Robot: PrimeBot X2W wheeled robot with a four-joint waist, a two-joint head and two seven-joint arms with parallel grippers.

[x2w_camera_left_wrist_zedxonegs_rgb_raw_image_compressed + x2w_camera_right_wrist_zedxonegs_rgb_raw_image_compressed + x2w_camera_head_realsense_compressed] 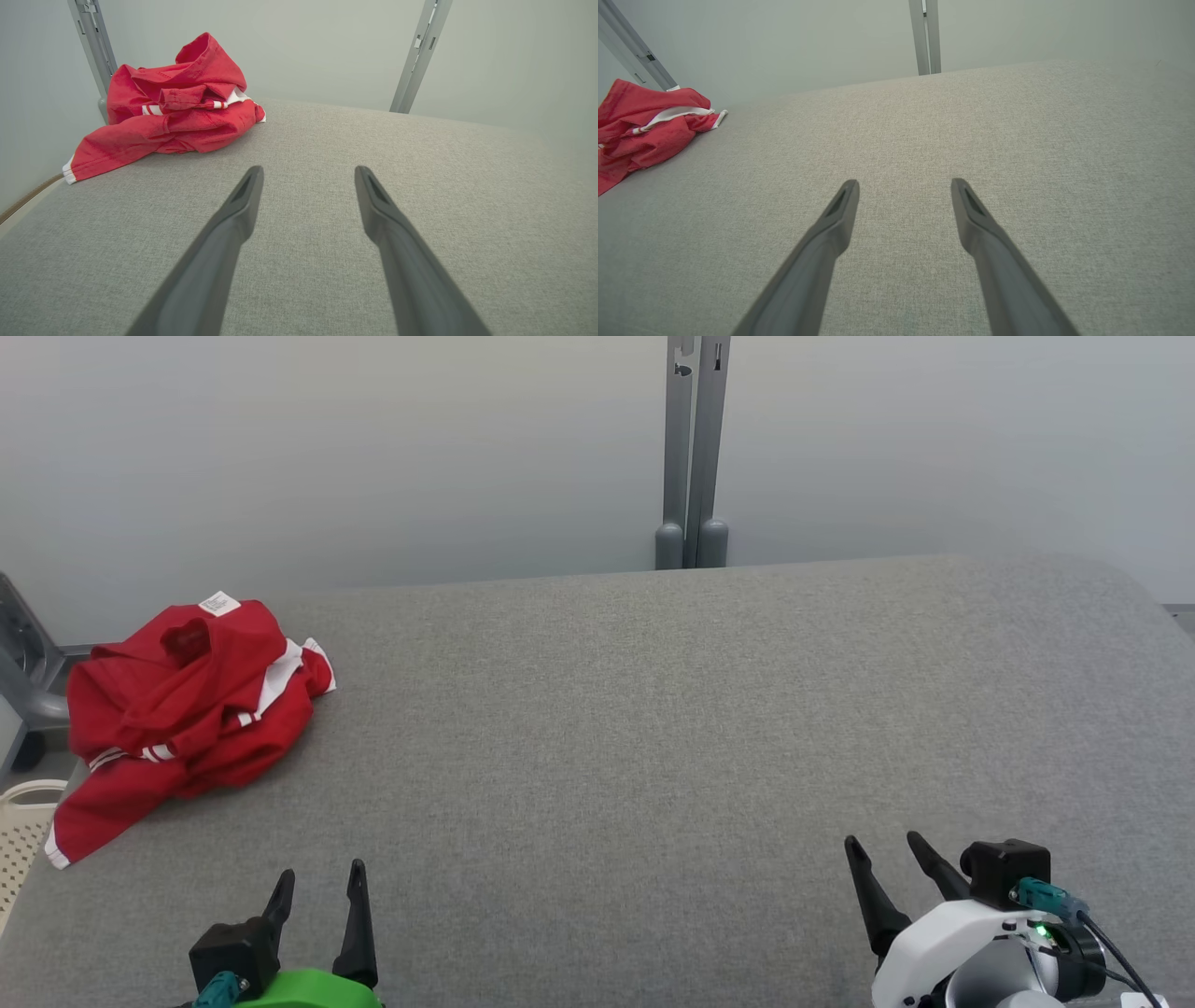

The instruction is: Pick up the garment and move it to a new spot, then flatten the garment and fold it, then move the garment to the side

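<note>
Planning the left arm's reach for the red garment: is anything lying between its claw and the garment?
Nothing visible does. The open left claw hovers over the grey tabletop, and the crumpled red garment lies ahead toward the far left edge, with only tabletop between them.

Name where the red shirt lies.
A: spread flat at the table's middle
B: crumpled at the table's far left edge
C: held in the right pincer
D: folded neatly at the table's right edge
B: the red shirt sits bunched in a heap at the left edge of the grey table, apart from the open left pincer and right pincer.
</note>
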